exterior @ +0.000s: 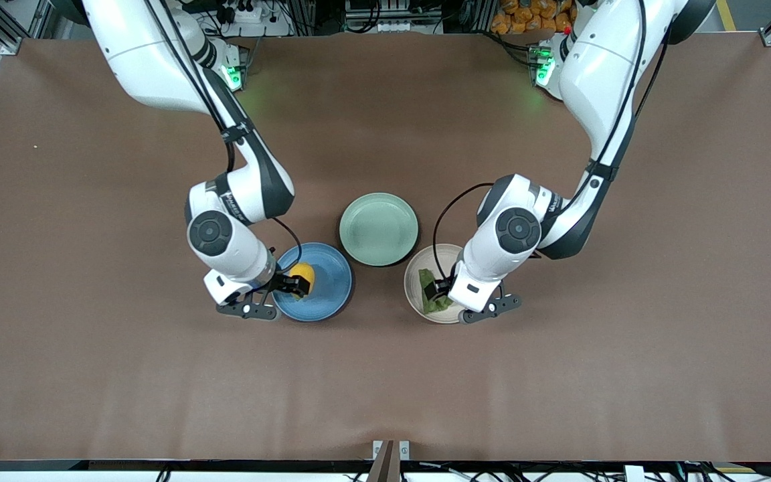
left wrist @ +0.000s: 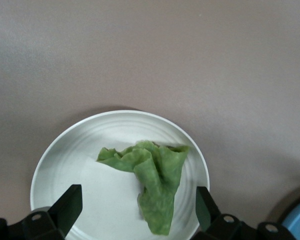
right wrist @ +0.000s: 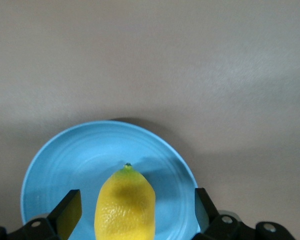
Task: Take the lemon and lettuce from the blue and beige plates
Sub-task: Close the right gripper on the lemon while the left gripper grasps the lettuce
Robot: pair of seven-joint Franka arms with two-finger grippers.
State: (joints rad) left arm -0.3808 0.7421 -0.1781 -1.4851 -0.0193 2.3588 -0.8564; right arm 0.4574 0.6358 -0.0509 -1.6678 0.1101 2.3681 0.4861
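Lemon [right wrist: 125, 205] on blue plate [right wrist: 60, 165], lettuce [left wrist: 150, 180] on beige plate [left wrist: 75, 150]

Yellow lemon [right wrist: 125, 205]; green lettuce [left wrist: 152, 182]; blue plate [exterior: 328, 294]; beige plate [exterior: 415, 278]; mint plate [exterior: 379, 229].

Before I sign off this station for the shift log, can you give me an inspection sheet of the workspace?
Surface: brown table, bare apart from three plates.
Job's things: lemon on the blue plate; lettuce on the beige plate. Neither lifted.
Clutter: mint plate between the arms, nothing in it.
Grippers: right pincer open, above the lemon; left pincer open over the lettuce.
Cables: black cable looping from the left wrist, another at the right wrist; loose cabling along the table's edges.
Surroundings: metal framing and an orange pile past the bases.
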